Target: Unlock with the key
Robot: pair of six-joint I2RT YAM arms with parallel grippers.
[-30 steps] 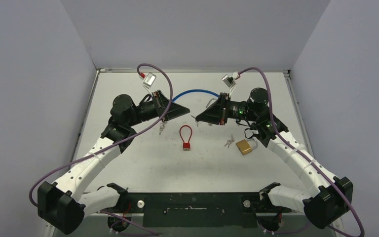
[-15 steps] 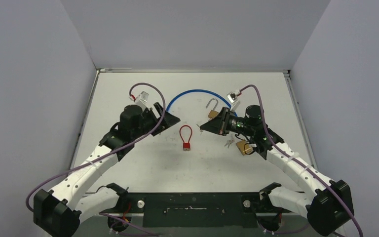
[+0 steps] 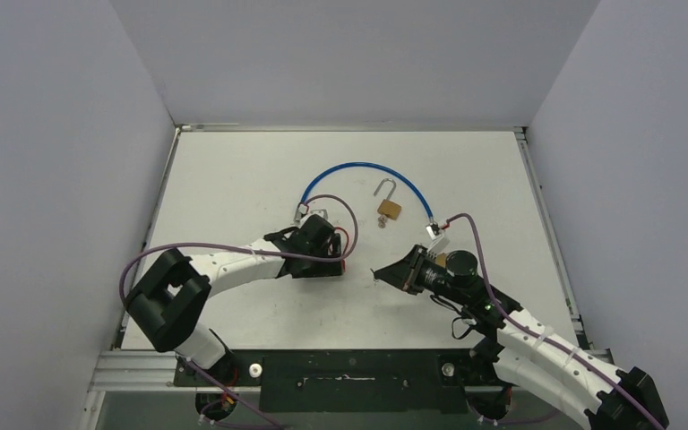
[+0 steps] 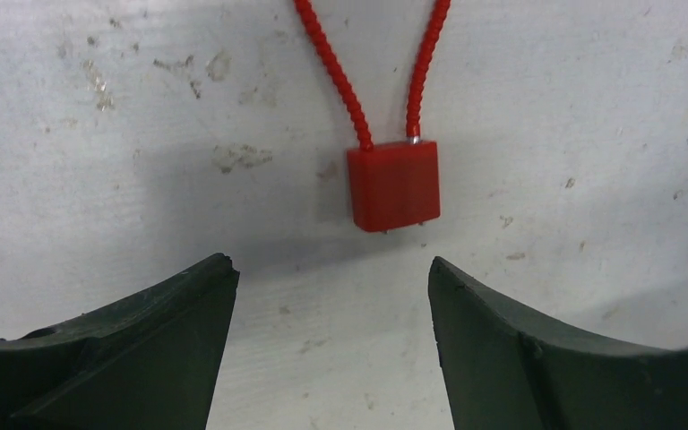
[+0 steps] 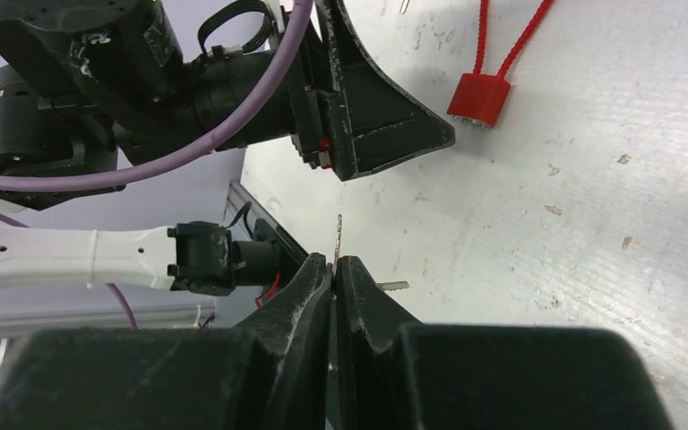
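My right gripper (image 5: pixel 334 262) is shut on a thin metal key (image 5: pixel 338 235), whose blade sticks up past the fingertips. A second key (image 5: pixel 396 287) pokes out sideways beside them. In the top view it (image 3: pixel 378 273) hovers right of centre. My left gripper (image 4: pixel 331 264) is open just short of the red cable lock (image 4: pixel 394 185), with only bare table between its fingers. The right wrist view shows that lock (image 5: pixel 477 97) beside the left gripper's dark fingers (image 5: pixel 394 125). A brass padlock (image 3: pixel 389 209) lies at the back with its shackle swung open.
A blue cable (image 3: pixel 363 167) arcs across the back of the table around the brass padlock. Purple wrist cables (image 3: pixel 336 199) loop over the middle. Grey walls close in the table (image 3: pixel 233 170) on three sides.
Both arms have come down closer to the table. The left gripper opened and came down in front of the red lock. The brass padlock stays lying at the back.
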